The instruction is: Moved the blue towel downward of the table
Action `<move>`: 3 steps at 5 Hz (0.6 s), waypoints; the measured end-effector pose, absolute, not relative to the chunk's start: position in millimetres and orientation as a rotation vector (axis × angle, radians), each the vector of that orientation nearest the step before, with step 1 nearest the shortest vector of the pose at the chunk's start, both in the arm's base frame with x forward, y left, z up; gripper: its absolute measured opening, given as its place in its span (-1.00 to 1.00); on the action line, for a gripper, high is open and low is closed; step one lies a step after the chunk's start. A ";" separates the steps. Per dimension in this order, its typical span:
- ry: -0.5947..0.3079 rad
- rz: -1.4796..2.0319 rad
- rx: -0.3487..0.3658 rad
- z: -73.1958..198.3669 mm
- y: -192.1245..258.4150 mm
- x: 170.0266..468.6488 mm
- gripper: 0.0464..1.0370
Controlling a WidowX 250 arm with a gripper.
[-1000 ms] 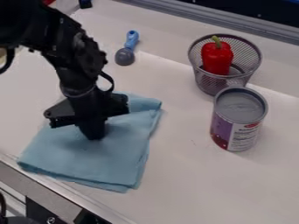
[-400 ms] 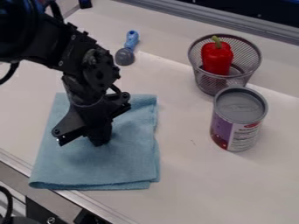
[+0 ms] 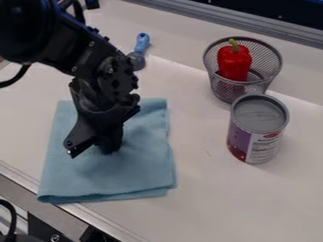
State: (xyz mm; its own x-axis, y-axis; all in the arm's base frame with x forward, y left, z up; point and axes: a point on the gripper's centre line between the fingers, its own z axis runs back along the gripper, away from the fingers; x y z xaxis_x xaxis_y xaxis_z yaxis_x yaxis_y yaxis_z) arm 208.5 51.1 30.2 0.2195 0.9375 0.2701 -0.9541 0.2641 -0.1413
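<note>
On the table (image 3: 221,208), camera view, left of the middle: my gripper (image 3: 109,146), black, hard-surfaced and angular, pointing down at the end of my black, many-jointed arm (image 3: 95,56), which comes in from the upper left. Its tip meets the cloth; whether it is open or shut, and whether it has hold of any fabric, I cannot tell.

Item, one blue towel (image 3: 135,175): soft, matte cloth, folded into a rough four-sided shape, layered at its lower edge, with shallow creases around my tip. It lies beneath my gripper on the left part of the table, its lower left corner reaching over the smooth metallic trim (image 3: 95,220) of the near edge.

Item, one utensil (image 3: 142,43): glossy blue handle with a hole at its end, rounded grey head, lying above the towel and just beside my arm in the view.

Item, one basket (image 3: 217,87): round, open-topped, of dark wire mesh, narrowing toward its base. Contents: one red pepper (image 3: 234,64), shiny and lobed, upright, green stem uppermost.

Item, one can (image 3: 255,137): cylindrical, upright, with a grey circular top, raised rim and a purple-and-white wrapped label. It stands in front of the basket; whether they touch I cannot tell. What it contains is hidden.
</note>
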 end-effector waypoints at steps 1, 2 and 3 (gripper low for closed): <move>-0.342 1.381 0.058 30.1 53.7 216.0 -0.99; -0.310 1.449 0.045 29.6 53.2 220.1 -0.99; -0.259 1.539 0.014 27.8 46.0 215.8 -0.99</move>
